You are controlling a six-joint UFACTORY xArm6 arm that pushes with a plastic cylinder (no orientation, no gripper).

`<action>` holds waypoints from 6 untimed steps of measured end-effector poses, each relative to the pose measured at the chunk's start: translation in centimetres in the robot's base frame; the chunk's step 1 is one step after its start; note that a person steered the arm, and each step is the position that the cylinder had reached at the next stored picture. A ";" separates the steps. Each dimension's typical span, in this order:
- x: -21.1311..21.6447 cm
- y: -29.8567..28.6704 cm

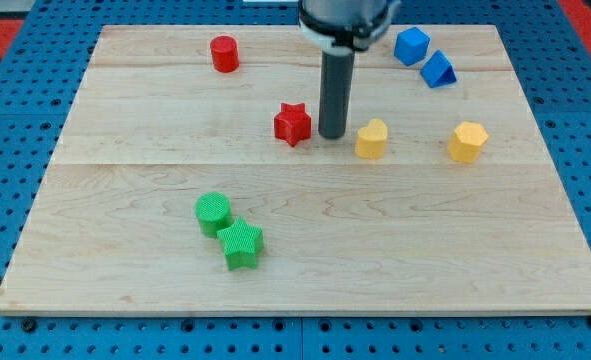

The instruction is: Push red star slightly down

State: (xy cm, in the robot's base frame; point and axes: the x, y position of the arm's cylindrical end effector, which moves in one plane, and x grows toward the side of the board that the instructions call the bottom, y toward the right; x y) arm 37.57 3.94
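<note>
The red star (292, 123) lies on the wooden board (125, 200), a little above its middle. My tip (333, 134) stands just to the right of the red star, close to it, with a narrow gap; I cannot tell if they touch. A yellow heart-shaped block (371, 139) lies just to the right of my tip.
A red cylinder (224, 54) sits at the view's top left. A blue cube (411, 46) and a blue triangle (438, 70) sit at the top right. A yellow hexagon (467, 142) lies at the right. A green cylinder (213, 213) and a green star (241, 245) touch at the bottom left.
</note>
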 end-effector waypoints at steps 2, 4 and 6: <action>-1.4 -7.2; 1.4 -6.9; -12.4 -8.7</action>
